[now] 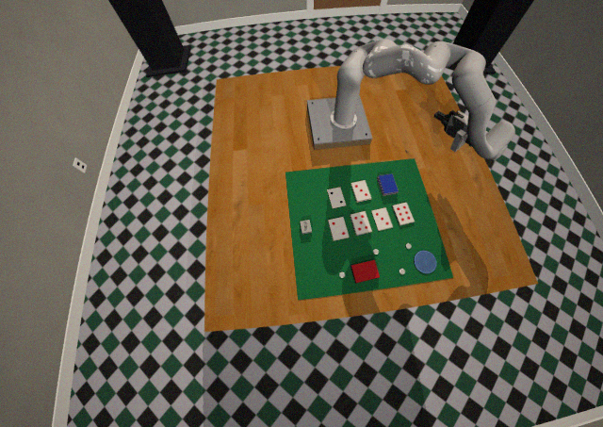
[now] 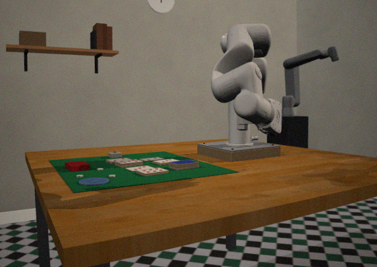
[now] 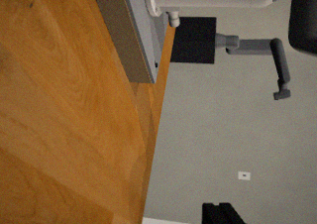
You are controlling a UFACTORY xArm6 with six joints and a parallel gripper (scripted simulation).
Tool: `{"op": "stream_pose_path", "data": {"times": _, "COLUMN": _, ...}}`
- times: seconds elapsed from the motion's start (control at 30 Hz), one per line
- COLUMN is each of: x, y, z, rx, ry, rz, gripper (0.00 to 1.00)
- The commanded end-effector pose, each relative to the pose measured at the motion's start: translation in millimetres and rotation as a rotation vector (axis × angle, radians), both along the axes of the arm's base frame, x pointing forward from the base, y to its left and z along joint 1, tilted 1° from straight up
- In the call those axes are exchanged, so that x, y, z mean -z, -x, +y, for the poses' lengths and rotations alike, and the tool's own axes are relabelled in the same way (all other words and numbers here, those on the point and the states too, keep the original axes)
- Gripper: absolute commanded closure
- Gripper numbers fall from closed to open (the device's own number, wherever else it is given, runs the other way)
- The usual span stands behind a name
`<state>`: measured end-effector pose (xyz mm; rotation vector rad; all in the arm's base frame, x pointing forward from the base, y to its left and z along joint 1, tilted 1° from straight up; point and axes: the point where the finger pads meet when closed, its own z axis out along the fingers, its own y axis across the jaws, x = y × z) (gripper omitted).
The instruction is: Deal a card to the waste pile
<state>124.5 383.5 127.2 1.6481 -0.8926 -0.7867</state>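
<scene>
The green mat (image 1: 311, 276) serves as landmark on the wooden bench (image 1: 252, 121). Left of the mat a wide strip of bare wood runs to the bench edge; a narrower strip lies along the mat's edge farthest from the arm's base plate (image 1: 317, 139). On the mat, from the left: a small grey block (image 1: 305, 226), then two rows of face-up cards. In the row nearest the base plate lie an ace (image 1: 336, 197), the red-pipped waste pile (image 1: 361, 190), and just beside it the blue-backed stock (image 1: 387, 184), a thicker stack. A red block (image 1: 365, 270) and a blue disc (image 1: 425, 261) lie near the mat's far edge. Right of the mat, over bare wood, hangs the gripper (image 1: 450, 123), its fingers together on nothing, well apart from the stock. A checkered floor (image 1: 340, 364) surrounds the bench.
</scene>
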Motion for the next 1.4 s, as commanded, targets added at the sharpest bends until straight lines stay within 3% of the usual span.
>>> {"op": "stream_pose_path", "data": {"times": 0.0, "x": -1.3, "y": -0.5, "z": 0.7, "rx": 0.000, "ry": -0.004, "rz": -0.002, "gripper": 0.99}}
{"op": "stream_pose_path", "data": {"times": 0.53, "x": -1.3, "y": -0.5, "z": 0.7, "rx": 0.000, "ry": -0.004, "rz": -0.002, "gripper": 0.99}}
{"op": "stream_pose_path", "data": {"times": 0.57, "x": -1.3, "y": -0.5, "z": 0.7, "rx": 0.000, "ry": -0.003, "rz": -0.003, "gripper": 0.00}}
{"op": "stream_pose_path", "data": {"times": 0.73, "x": 4.9, "y": -9.7, "z": -3.1, "rx": 0.045, "ry": 0.031, "rz": -0.075, "gripper": 0.00}}
{"op": "stream_pose_path", "data": {"times": 0.87, "x": 21.7, "y": -37.2, "z": -16.6, "rx": 0.178, "ry": 0.128, "rz": -0.270, "gripper": 0.00}}
{"op": "stream_pose_path", "data": {"times": 0.97, "x": 27.3, "y": -47.4, "z": -22.5, "rx": 0.228, "ry": 0.163, "rz": -0.338, "gripper": 0.00}}
{"op": "stream_pose_path", "data": {"times": 1.0, "x": 33.2, "y": -58.9, "z": -29.7, "rx": 0.279, "ry": 0.198, "rz": -0.402, "gripper": 0.00}}
{"op": "stream_pose_path", "data": {"times": 1.1, "x": 33.2, "y": -58.9, "z": -29.7, "rx": 0.284, "ry": 0.202, "rz": -0.410, "gripper": 0.00}}
{"op": "stream_pose_path", "data": {"times": 1.17, "x": 45.3, "y": -84.9, "z": -48.2, "rx": 0.399, "ry": 0.278, "rz": -0.544, "gripper": 0.00}}
{"op": "stream_pose_path", "data": {"times": 1.33, "x": 51.0, "y": -98.9, "z": -59.4, "rx": 0.493, "ry": 0.335, "rz": -0.648, "gripper": 0.00}}
{"op": "stream_pose_path", "data": {"times": 1.37, "x": 56.4, "y": -113.2, "z": -71.9, "rx": 0.555, "ry": 0.373, "rz": -0.708, "gripper": 0.00}}
